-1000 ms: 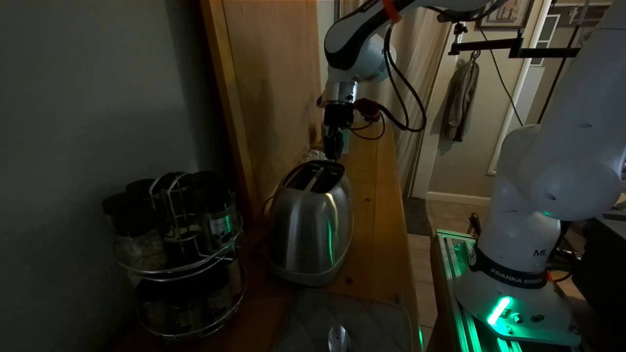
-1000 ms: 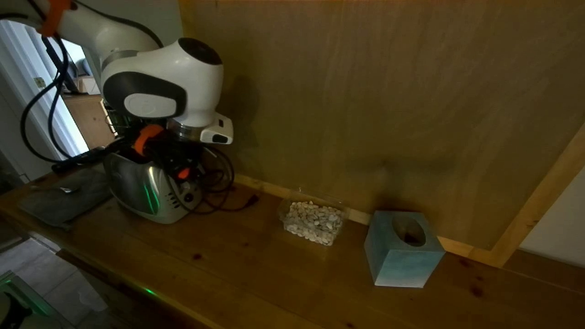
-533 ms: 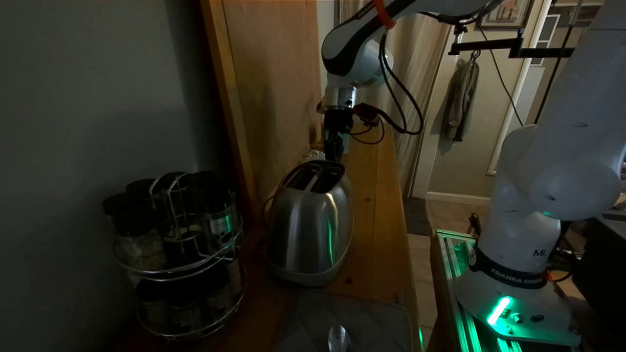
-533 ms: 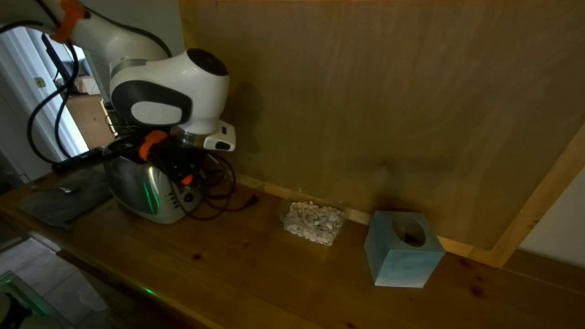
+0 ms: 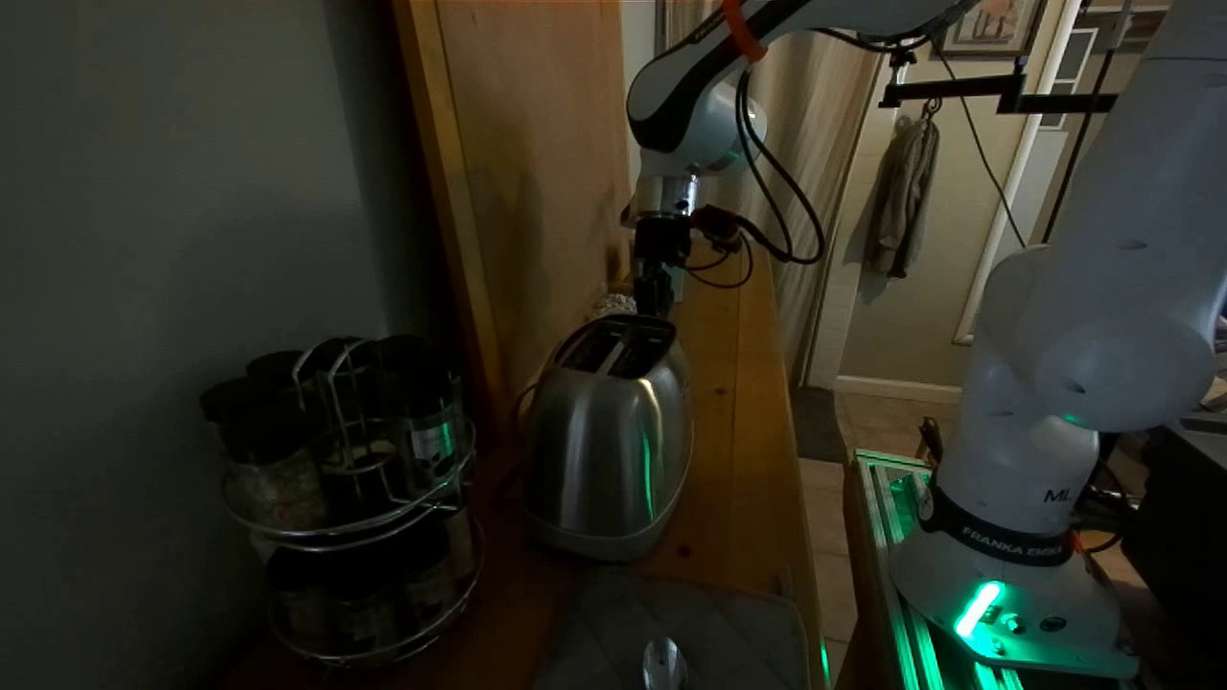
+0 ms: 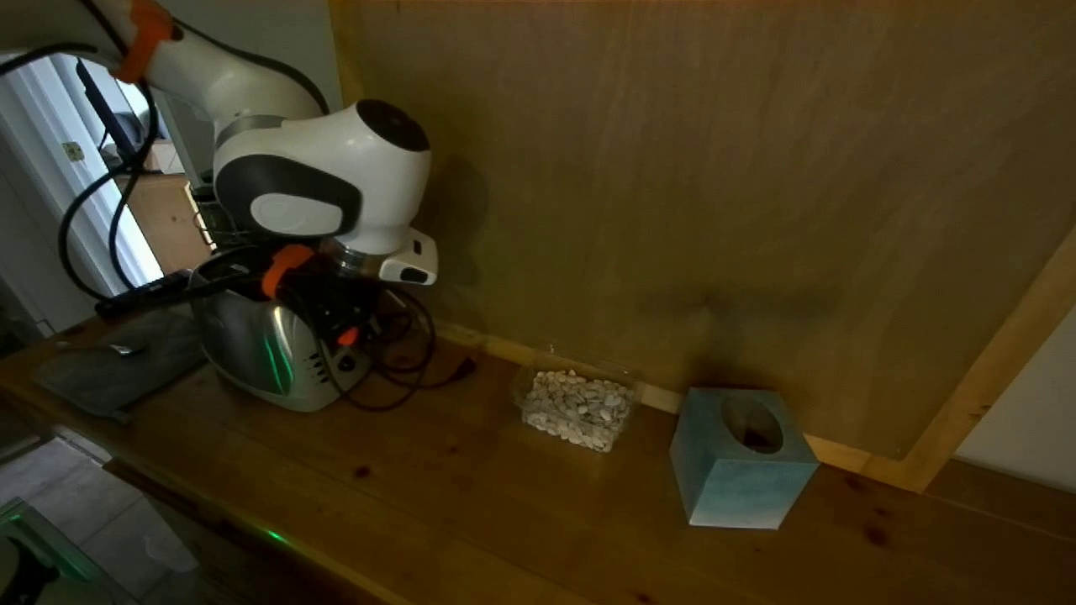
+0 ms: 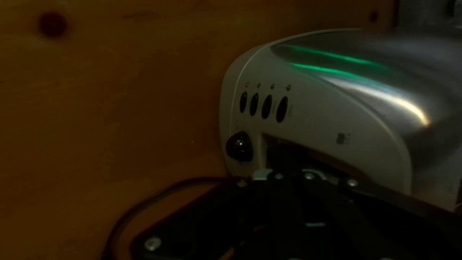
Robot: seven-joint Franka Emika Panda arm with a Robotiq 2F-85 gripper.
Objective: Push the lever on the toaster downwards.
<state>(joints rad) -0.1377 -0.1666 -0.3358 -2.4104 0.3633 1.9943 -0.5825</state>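
"Where is the toaster [image 5: 613, 460]?"

"Upright on the wooden table [image 5: 724, 470], between a wire rack [image 5: 364, 661] and some pale stones [image 6: 580, 412], close to a tall board [image 6: 714, 168]."

"And the gripper [image 5: 655, 299]?"

"Pointing down at the end with the black knob [image 7: 240, 146] and four oval buttons [image 7: 266, 106]. The wrist view has its tips at a dark recess [image 7: 319, 159] in that face, just beside the knob."

"Are the fingers [image 7: 278, 187] apart?"

"Together, side by side."

"Do they touch the lever?"

"I can't tell; that patch is too dark to make the lever out."

"What lies at the toaster's opposite end?"

"A grey mat [image 5: 729, 623], just beside it, with a spoon [image 5: 663, 663] on top."

"And around them?"

"Black-lidded jars [image 5: 278, 479] stand on both tiers of the rack. In an exterior view a plug [image 6: 464, 368] lies on the wood near the toaster, and a blue box [image 6: 744, 487] stands well apart, past the stones, its oval hole facing up."

"The arm [image 6: 311, 193]?"

"It reaches over the table from a base [image 5: 1016, 575] set apart from it, where a light [image 5: 980, 609] glows green. In both exterior views an orange band [image 6: 150, 38] circles the arm, with black cables [image 5: 821, 235] looping below."
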